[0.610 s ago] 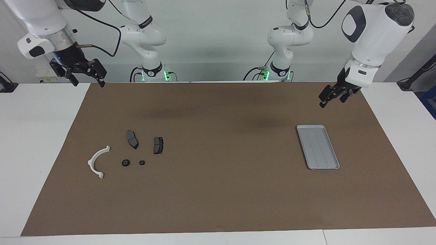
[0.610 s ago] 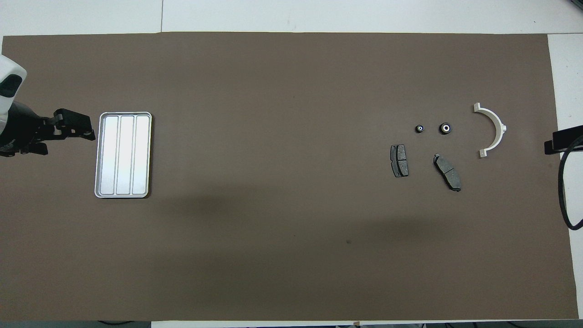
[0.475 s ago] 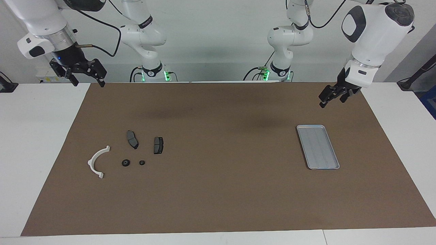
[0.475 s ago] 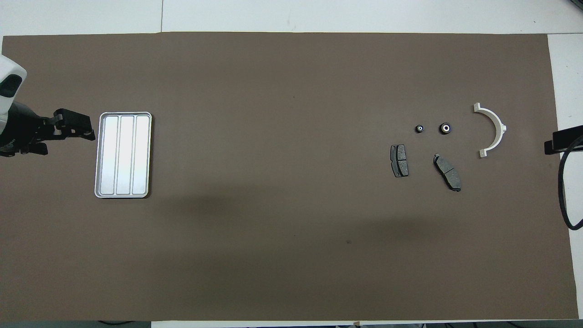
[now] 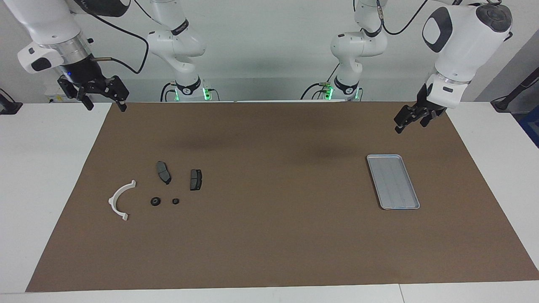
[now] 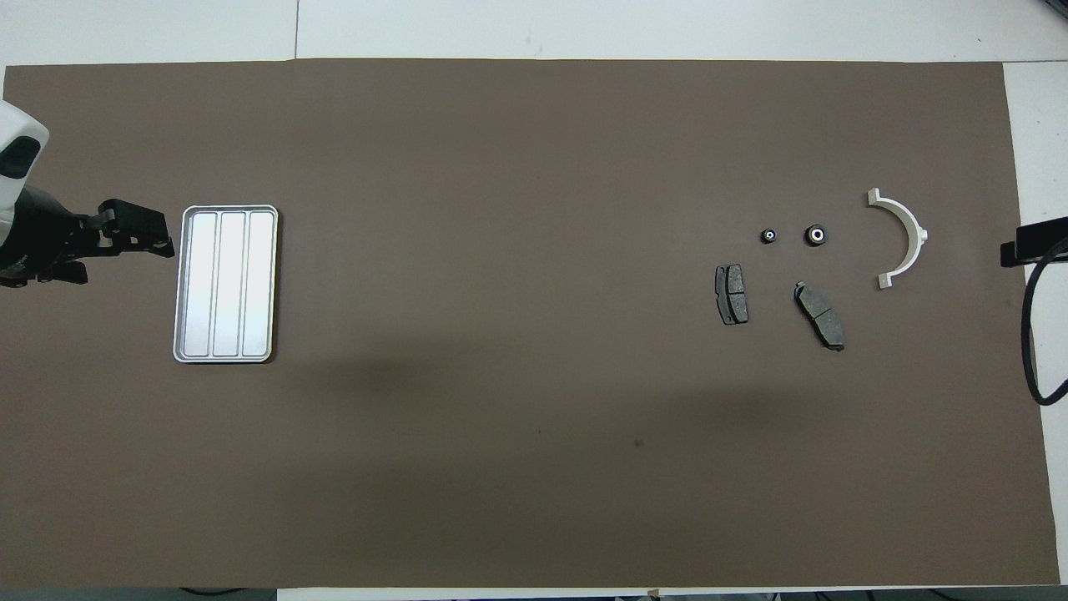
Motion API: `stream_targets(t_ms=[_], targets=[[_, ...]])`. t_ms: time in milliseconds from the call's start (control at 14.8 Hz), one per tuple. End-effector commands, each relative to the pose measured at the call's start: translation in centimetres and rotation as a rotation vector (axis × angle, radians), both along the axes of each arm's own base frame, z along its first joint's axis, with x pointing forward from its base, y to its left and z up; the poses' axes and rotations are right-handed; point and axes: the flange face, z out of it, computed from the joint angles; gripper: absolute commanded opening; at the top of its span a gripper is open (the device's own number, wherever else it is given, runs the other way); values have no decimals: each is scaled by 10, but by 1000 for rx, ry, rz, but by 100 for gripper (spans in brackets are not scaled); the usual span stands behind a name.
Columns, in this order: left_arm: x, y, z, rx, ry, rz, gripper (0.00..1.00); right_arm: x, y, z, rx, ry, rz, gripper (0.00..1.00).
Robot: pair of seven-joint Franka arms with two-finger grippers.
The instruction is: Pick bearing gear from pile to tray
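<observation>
The right pincer (image 5: 103, 102) is drifting toward nine o'clock, open and empty. The left pincer (image 5: 410, 121), open, is hanging over the brown mat (image 5: 269, 235) covering the white desk (image 5: 46, 168), tray (image 5: 393, 182) bare.

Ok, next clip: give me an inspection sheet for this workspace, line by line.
Surface: brown mat over a white table.
Job's things: tray empty, toward the left arm's end; two small black round pieces lie loose in the pile.
Clutter: white half-ring bracket and two brake pads, all apart from one another, toward the right arm's end.
Grippers: left gripper open, up over the mat's corner near the tray; right gripper open, up over the mat's edge near the pile; both hold nothing.
Cables: black cable loops along the right arm.
Surroundings: plain pale wall; two more white robot arms behind the table.
</observation>
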Motion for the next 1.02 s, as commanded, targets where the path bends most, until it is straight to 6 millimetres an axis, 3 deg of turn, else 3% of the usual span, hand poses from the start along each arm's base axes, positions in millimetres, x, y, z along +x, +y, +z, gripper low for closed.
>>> stream_targets(t_ms=[0,203,339,610,678,949], targets=[[-6,1,5,-7,3,0,100,30,-7,-26,-21,-32,-14,100],[-6,1,5,-7,3,0,100,58,-6,-37,-24,-92,-12,100],[-6,1,5,-7,3,0,100,79,2,-56,-25,-109,2,100],[-6,1,5,-7,3,0,100,108,13,-119,-16,-49,10,100],[-6,1,5,-7,3,0,100,111,20,-133,-15,-30,23,100],[-6,1,5,-7,3,0,100,115,19,-185,-17,4,21,100]])
